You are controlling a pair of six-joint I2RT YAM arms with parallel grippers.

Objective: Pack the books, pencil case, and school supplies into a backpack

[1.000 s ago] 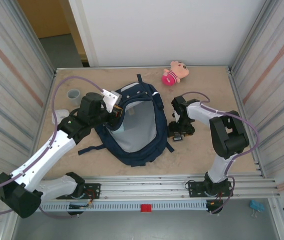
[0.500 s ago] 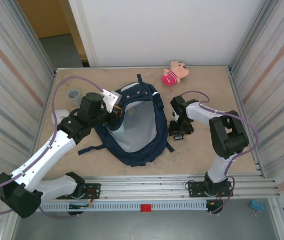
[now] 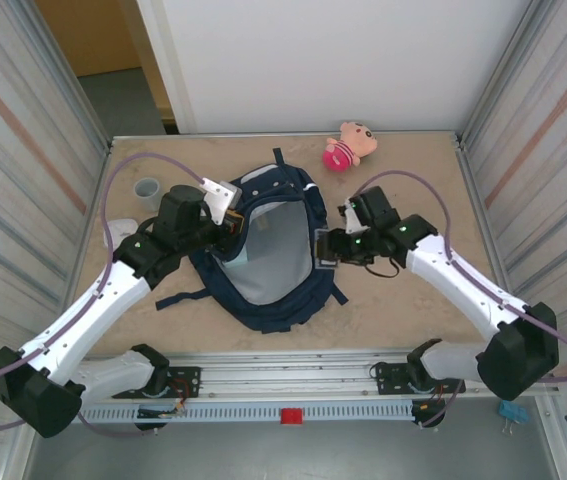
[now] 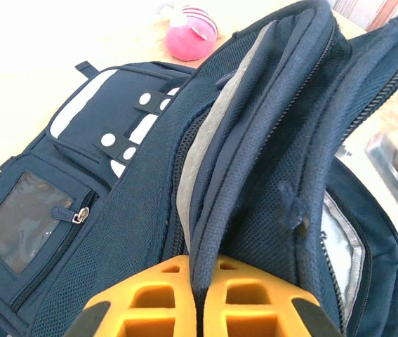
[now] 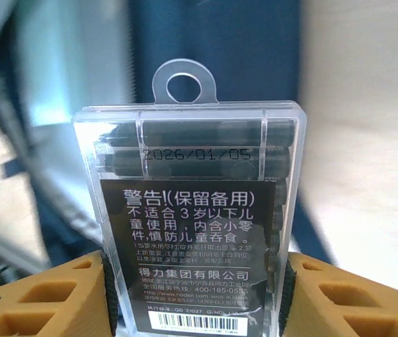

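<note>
The dark navy backpack (image 3: 263, 312) lies open mid-table, its pale grey lining facing up. My left gripper (image 3: 235, 226) is shut on the left rim of its opening; the left wrist view shows the yellow fingers (image 4: 149, 302) pinching that navy fabric edge (image 4: 213, 232). My right gripper (image 3: 325, 248) is shut on the slim clear-grey box (image 5: 193, 210) of dark cartridges, held upright at the backpack's right rim (image 5: 213, 49). The booklet and the calculator-like gadget are out of view; a pale teal item shows inside the backpack, at the left of its opening.
A pink plush toy (image 3: 349, 146) lies at the back, also visible beyond the backpack (image 4: 191, 35). A grey cup (image 3: 146, 188) stands at the left. Corrugated metal walls close in both sides, and a rail runs along the front edge.
My right arm has lifted the clear-grey box off the table right of the backpack and swung it left to the backpack's right rim. The left gripper has kept its hold.
</note>
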